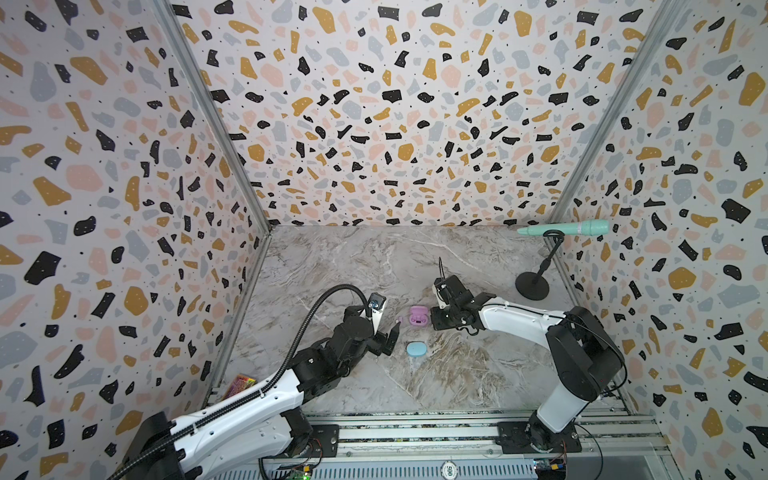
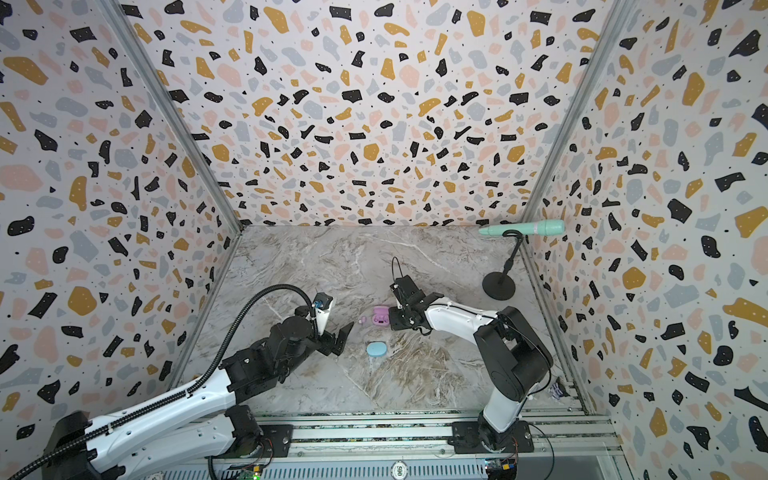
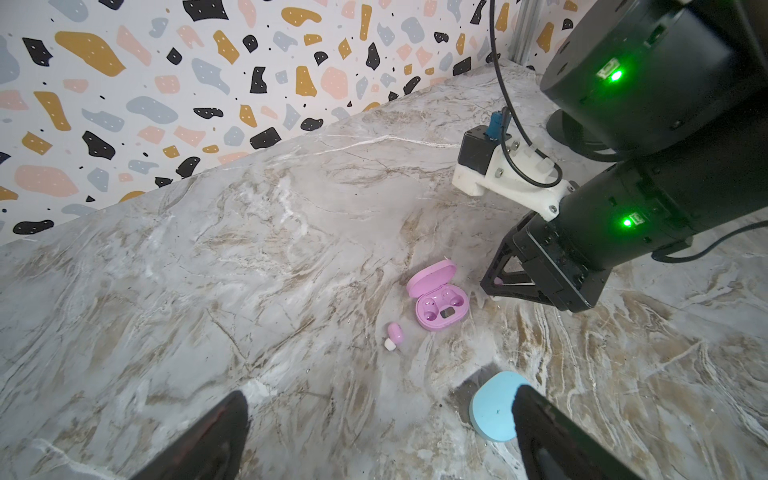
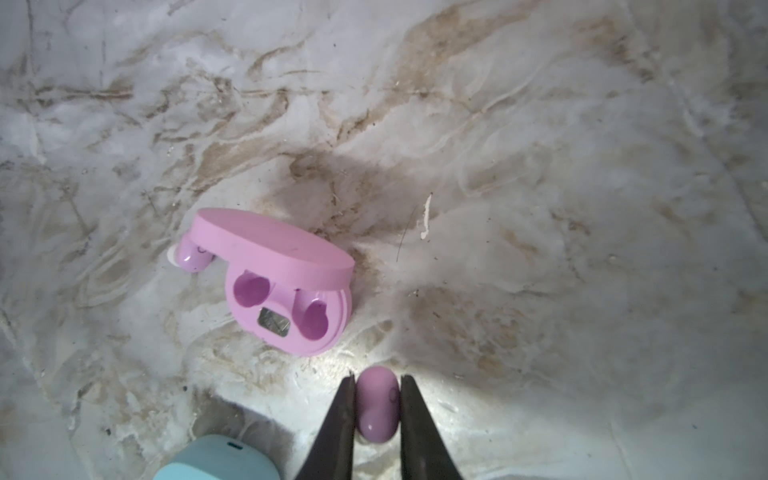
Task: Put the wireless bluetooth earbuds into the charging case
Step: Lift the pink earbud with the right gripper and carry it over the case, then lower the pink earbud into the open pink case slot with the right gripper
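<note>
Fingers of the right gripper are pinched on a pink earbud, one dark pad against each flank, low over the marble table — whether the bud has left the surface cannot be told. Just beside it stands the pink charging case, its lid tipped up and both sockets bare. The second pink earbud lies on the table just beside the case on its far side, partly hidden by the lid in the right wrist view. The left gripper hangs spread wide and holds nothing, near the closed blue case. No blue earbuds show anywhere.

The step in hand looks like the pick of the first pink bud, with the task barely begun. The next move calls for a short carry over the nearer socket, and likely a turn of the bud so its tip goes down into the well — the grip hides that tip, so its heading is uncertain. The case looks light and is unheld. An off-centre push could slide it, so the descent should be straight and gentle.
</note>
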Available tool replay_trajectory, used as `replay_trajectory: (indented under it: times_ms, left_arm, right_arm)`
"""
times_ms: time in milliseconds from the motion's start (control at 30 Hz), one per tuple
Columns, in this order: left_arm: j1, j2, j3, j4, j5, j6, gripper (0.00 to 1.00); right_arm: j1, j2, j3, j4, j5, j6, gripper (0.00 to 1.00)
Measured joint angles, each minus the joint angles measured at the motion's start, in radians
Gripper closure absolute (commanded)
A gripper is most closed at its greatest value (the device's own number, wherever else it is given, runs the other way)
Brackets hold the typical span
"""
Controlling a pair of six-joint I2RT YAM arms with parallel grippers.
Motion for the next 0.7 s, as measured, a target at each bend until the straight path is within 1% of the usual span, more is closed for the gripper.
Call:
replay_trajectory:
  times_ms: [267, 500, 700]
  left_arm:
    - [0.000, -0.021, 0.000, -0.003, -0.015, -0.001, 0.00]
    - [0.000, -0.051, 0.045, -0.086, -0.023, -0.013, 0.00]
    - [0.000, -0.103, 0.030, -0.101, -0.041, -0.031, 0.00]
  right_arm:
    - [0.048, -0.008, 0.015, -0.002, 0.064, -0.029, 0.80]
    - [0.084, -0.007, 0.071, -0.005, 0.121, -0.054, 0.80]
    - [0.110, 0.018, 0.096, -0.008, 0.169, -0.071, 0.81]
